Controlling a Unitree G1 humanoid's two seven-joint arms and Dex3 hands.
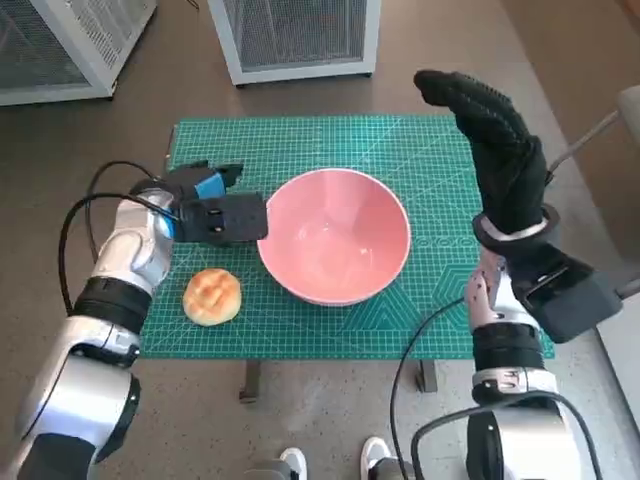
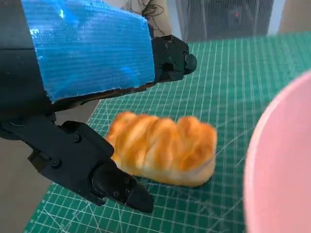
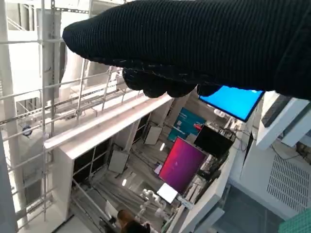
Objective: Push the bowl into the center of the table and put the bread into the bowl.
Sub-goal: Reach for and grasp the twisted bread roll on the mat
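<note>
My left hand [image 1: 205, 205] hovers empty, fingers apart, beside the bowl [image 1: 335, 235]; the bread [image 1: 212, 296] lies just nearer me. My right hand [image 1: 495, 140], seemingly spread, is raised well away.

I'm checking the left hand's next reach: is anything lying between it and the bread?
Nothing visible does. The left hand hovers beside the pink bowl, and the bread lies on bare green mat just nearer the robot, untouched. The wrist view shows open mat around it.

Glossy smooth bowl [image 1: 335, 235], matt gridded mat [image 1: 420, 160], knit-cloth right robot hand [image 1: 500, 135]
</note>
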